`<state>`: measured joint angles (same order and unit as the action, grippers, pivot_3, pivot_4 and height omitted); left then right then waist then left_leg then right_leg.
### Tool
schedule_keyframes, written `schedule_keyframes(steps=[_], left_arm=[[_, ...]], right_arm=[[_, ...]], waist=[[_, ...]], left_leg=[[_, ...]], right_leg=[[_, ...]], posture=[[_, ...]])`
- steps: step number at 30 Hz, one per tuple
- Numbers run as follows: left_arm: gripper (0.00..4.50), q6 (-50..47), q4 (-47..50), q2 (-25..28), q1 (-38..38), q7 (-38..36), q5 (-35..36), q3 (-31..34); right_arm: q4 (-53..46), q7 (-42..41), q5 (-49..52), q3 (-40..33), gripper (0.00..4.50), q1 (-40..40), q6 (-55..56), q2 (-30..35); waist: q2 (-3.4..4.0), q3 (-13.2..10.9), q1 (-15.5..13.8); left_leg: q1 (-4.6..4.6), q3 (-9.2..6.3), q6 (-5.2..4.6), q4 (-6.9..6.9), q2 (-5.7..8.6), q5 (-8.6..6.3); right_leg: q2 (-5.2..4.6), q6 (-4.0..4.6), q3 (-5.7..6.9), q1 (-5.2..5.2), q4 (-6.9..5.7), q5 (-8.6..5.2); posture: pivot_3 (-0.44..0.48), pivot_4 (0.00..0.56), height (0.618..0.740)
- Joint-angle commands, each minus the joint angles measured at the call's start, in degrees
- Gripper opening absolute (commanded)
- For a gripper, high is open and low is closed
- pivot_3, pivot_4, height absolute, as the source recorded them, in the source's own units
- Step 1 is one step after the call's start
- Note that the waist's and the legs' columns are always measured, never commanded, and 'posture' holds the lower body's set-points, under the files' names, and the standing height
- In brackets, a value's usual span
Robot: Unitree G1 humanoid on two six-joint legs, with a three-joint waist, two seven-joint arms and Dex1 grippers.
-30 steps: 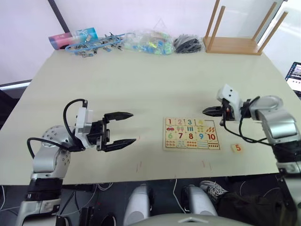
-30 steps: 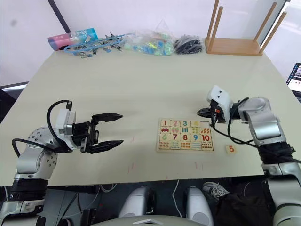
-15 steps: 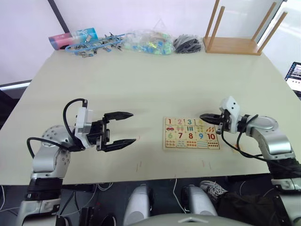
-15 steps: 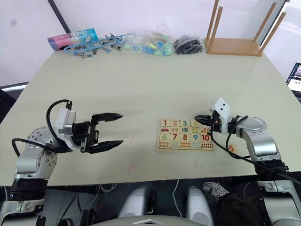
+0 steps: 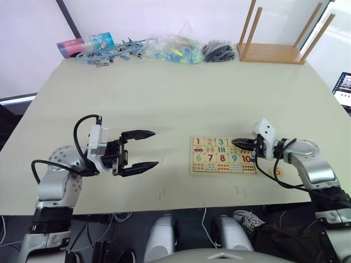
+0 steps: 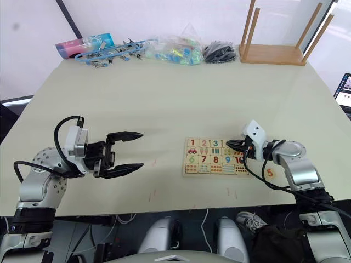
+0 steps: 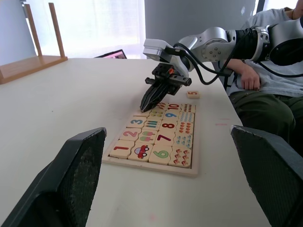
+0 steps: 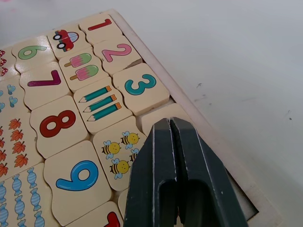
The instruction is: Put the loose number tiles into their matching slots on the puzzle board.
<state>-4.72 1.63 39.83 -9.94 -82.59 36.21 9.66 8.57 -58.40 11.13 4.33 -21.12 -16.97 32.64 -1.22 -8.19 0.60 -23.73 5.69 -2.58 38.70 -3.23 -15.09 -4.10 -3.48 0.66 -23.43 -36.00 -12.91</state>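
From the head views, the puzzle board lies flat on the bench — the right claw over its far right part, a loose 5 tile just beside the board's right edge. The left claw hovers spread, well apart. Right wrist view: fingers pressed together, apparently empty, over the slot beside the 3.

Wide bare surface lies between the puzzle board and the clutter along the far edge, where a pile of bags and tools and an upturned wooden stool stand well apart from the board. The right gripper, jaws closed, hangs over the board's far right corner and blocks that corner, with a loose 5 tile on the surface just beside the board's right edge. The left gripper, jaws spread, sits left of the board with bare surface between them.
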Motion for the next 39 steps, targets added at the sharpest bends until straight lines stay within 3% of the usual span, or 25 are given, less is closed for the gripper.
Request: schedule_keyframes(steps=[1,39], left_arm=[[4.50,0.03,0.85,0.74,-0.47,-0.20,0.91,1.43],[4.50,0.39,-0.76,0.46,-2.29,-1.25,0.61,0.98]], right_arm=[[0.58,0.09,-0.85,0.75,0.02,-0.03,0.25,0.79],[1.37,-0.51,-0.99,3.03,0.02,-1.24,0.09,0.18]], waist=[[-0.02,0.01,0.00],[-0.23,0.16,0.06]], left_leg=[[0.01,0.00,0.00,0.00,0.00,0.00],[0.12,-0.04,-0.09,0.03,-0.01,-0.05]], right_leg=[[0.00,0.00,0.00,0.00,0.00,0.00],[0.01,0.16,0.00,0.09,-0.08,-0.09]], posture=[[0.000,0.150,0.738],[0.000,0.150,0.738]])
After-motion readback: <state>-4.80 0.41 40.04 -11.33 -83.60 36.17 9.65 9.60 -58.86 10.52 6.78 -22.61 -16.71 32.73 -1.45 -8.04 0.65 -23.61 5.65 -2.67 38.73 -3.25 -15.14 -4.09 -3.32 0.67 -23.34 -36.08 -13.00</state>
